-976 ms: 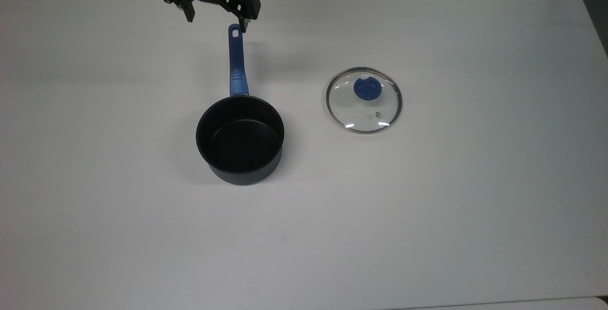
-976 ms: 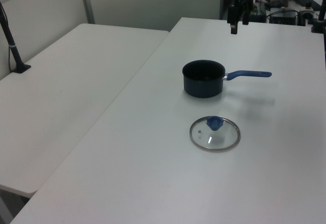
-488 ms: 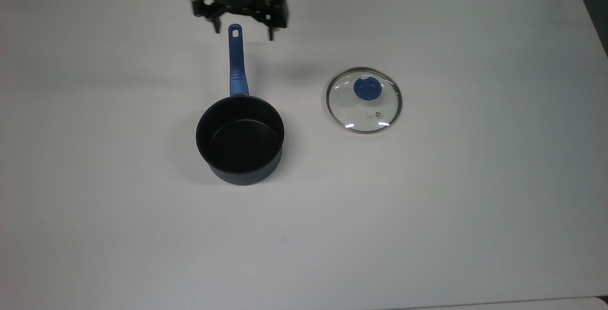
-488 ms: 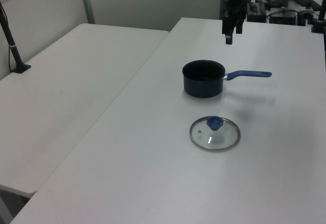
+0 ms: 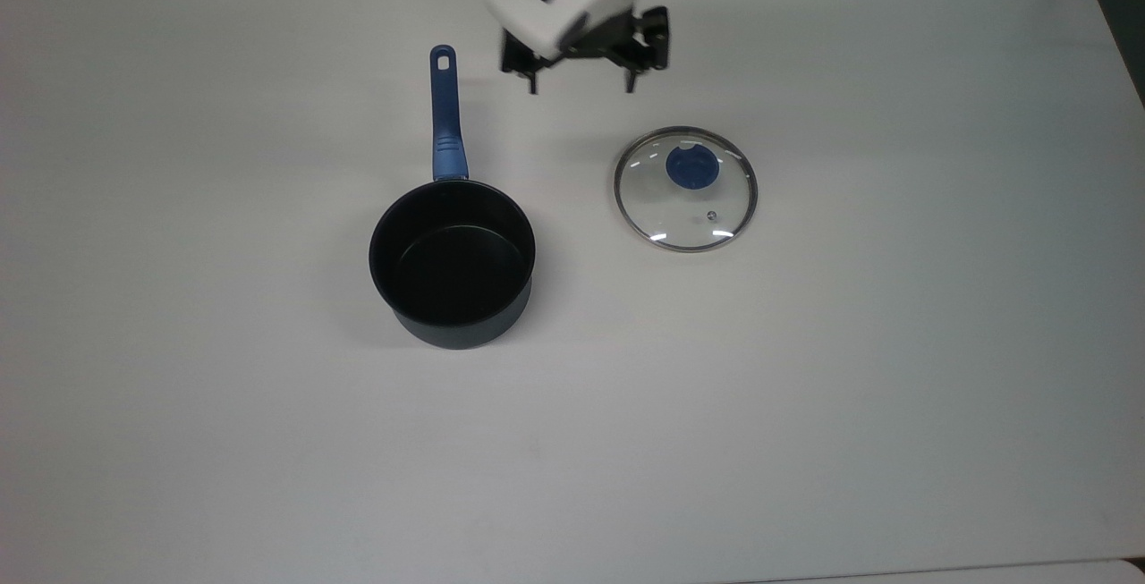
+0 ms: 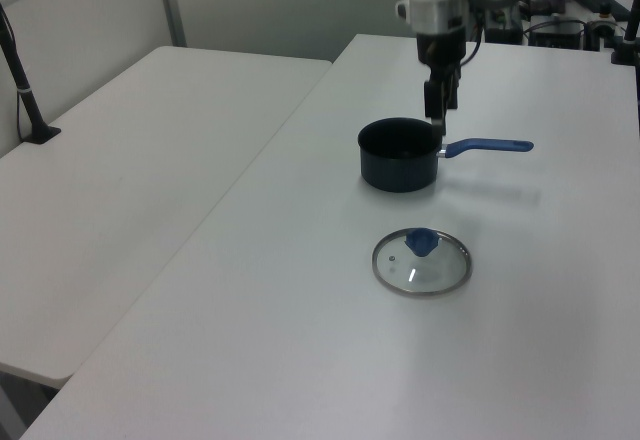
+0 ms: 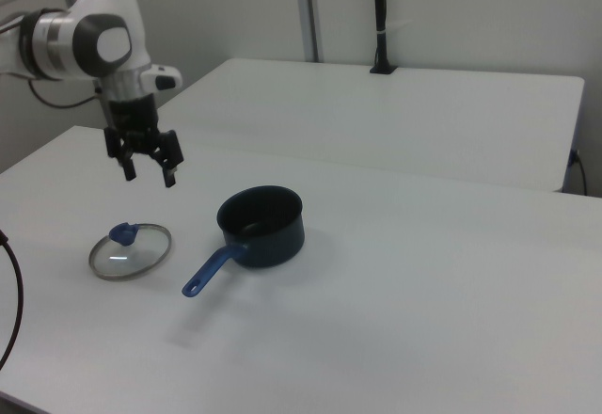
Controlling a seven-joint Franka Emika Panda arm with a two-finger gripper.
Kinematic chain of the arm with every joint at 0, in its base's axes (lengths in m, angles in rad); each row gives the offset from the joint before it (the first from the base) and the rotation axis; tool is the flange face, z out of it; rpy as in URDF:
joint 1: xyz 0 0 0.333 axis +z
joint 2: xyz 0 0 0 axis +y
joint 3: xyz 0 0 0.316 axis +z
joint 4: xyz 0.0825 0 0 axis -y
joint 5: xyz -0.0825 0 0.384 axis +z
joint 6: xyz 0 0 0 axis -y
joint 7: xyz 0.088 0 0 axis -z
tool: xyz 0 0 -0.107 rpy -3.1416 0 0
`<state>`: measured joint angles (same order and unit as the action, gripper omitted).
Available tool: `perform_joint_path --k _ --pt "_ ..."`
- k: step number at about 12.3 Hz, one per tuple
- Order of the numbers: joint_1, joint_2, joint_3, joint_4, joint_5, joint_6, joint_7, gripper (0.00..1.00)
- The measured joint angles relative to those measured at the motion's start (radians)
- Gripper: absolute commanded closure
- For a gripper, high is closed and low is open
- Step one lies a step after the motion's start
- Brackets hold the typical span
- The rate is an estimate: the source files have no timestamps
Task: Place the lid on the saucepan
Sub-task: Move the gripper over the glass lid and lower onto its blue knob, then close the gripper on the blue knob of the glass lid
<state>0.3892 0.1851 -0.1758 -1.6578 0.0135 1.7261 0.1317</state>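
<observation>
On the white counter (image 5: 179,441), left of centre in the top view, the saucepan (image 5: 453,264) is seen standing upright and empty, its dark bowl open to the camera. Its long blue handle (image 5: 444,114) is pointed straight toward the top edge of the frame, with the hole at its end farthest from the bowl. To the right of that handle end, in the upper middle of the top view, the gripper (image 5: 583,81) is seen hanging above the counter under the white wrist of the arm. The jaws are spread wide apart and nothing is held between them. Lower and further right in the top view, the lid (image 5: 685,189) is laid flat on the counter, well apart from the saucepan, with its blue knob (image 5: 691,165) facing up and the small steam hole just below the knob in the frame.

At the left of the right view, the lid (image 7: 130,249) is seen on the counter, with the gripper (image 7: 148,173) raised above it and a little to its right, clear of it. The saucepan (image 7: 261,226) is found near the centre of the right view, its handle reaching toward the lower left.

In the left view, the gripper (image 6: 438,125) is shown in front of the saucepan (image 6: 400,154), and the lid (image 6: 422,263) lies below them in the frame.
</observation>
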Motion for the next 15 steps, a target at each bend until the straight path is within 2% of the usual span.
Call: perform_joint_path --k 7,11,15 --pt "0.152 0.033 0.002 -0.197 0.005 0.247 0.088 0.0" --pt "0.189 0.139 0.002 -0.201 0.005 0.36 0.14 0.0" --pt "0.187 0.192 0.0 -0.146 0.005 0.371 0.148 0.0"
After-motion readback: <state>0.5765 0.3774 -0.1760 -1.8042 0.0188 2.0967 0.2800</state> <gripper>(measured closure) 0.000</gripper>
